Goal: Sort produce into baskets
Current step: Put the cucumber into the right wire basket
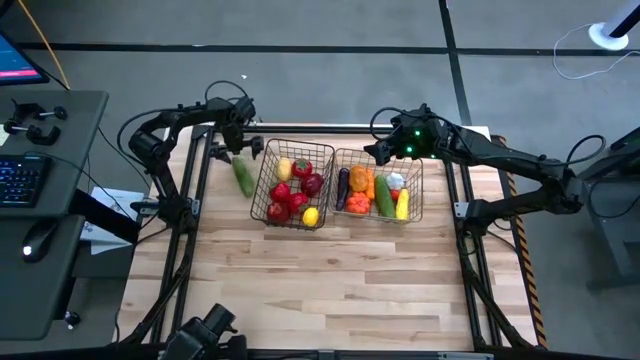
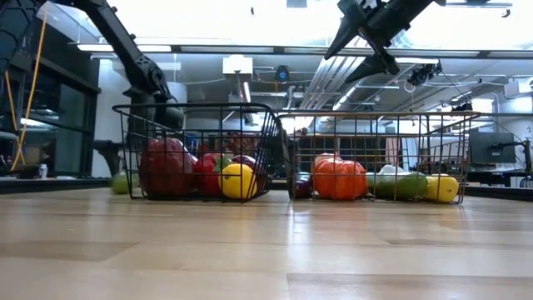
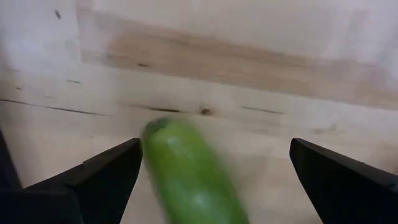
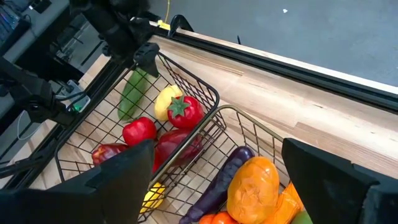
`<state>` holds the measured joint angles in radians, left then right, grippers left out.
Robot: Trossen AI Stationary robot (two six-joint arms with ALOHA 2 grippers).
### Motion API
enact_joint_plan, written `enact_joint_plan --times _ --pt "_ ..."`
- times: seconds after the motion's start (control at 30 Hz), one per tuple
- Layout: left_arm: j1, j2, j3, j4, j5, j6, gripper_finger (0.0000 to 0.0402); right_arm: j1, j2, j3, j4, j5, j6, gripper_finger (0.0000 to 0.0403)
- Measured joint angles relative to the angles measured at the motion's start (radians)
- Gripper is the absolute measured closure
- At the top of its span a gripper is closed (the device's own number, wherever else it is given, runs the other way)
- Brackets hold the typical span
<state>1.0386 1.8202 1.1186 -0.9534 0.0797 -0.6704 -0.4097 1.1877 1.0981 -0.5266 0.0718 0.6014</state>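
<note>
Lying flat: cucumber (image 1: pixel 243 176), long axis along basket (image 1: pixel 262 186) wall | left hand (image 1: pixel 232 150) spread

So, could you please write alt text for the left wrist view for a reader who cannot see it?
A green cucumber lies on the pale wooden table, between the open dark fingers of the left gripper, closer to one finger than the other and not gripped.

One camera looks straight down on the table (image 1: pixel 330 280); another sits level at its surface; both share the baskets (image 1: pixel 340 185).
</note>
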Motion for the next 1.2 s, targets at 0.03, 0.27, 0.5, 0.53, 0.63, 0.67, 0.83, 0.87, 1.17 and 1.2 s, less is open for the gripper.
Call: enact_joint_plan --times 0.03,0.27,0.5,0.53,0.63,0.67,0.83,0.87,1.17,1.2 --pt "-0.002 0.0 -0.011 0.009 0.0 0.0 0.0005 0.0 0.0 0.0 0.0 0.0 0.0 0.0057" --pt "-0.03 0.0 -0.014 0.035 -0.021 -0.007 0.0005 0.0 0.0 0.0 0.0 0.0 0.0 0.0057" --pt "-0.04 0.0 -0.014 0.014 -0.02 0.018 0.0005 0.0 0.0 0.0 0.0 0.0 0.0 0.0057" --pt "-0.04 0.0 -0.014 0.003 -0.021 0.023 0.0005 0.0 0.0 0.0 0.0 0.0 0.0 0.0057" --pt "-0.04 0.0 -0.014 -0.041 -0.022 0.065 0.0005 0.0 0.0 0.0 0.0 0.0 0.0 0.0057" --pt "-0.041 0.0 -0.014 -0.054 -0.026 0.08 0.0005 0.0 0.0 0.0 0.0 0.0 0.0 0.0057" --pt "-0.063 0.0 -0.014 -0.091 -0.068 0.153 0.0005 0.0 0.0 0.0 0.0 0.0 0.0 0.0057" --pt "-0.068 0.0 -0.014 -0.091 -0.072 0.161 0.0005 0.0 0.0 0.0 0.0 0.0 0.0 0.0057" --pt "-0.124 0.0 -0.014 -0.102 -0.113 0.264 0.0005 0.0 0.0 0.0 0.0 0.0 0.0 0.0057" --pt "-0.13 0.0 -0.014 -0.101 -0.118 0.267 0.0005 0.0 0.0 0.0 0.0 0.0 0.0 0.0057"
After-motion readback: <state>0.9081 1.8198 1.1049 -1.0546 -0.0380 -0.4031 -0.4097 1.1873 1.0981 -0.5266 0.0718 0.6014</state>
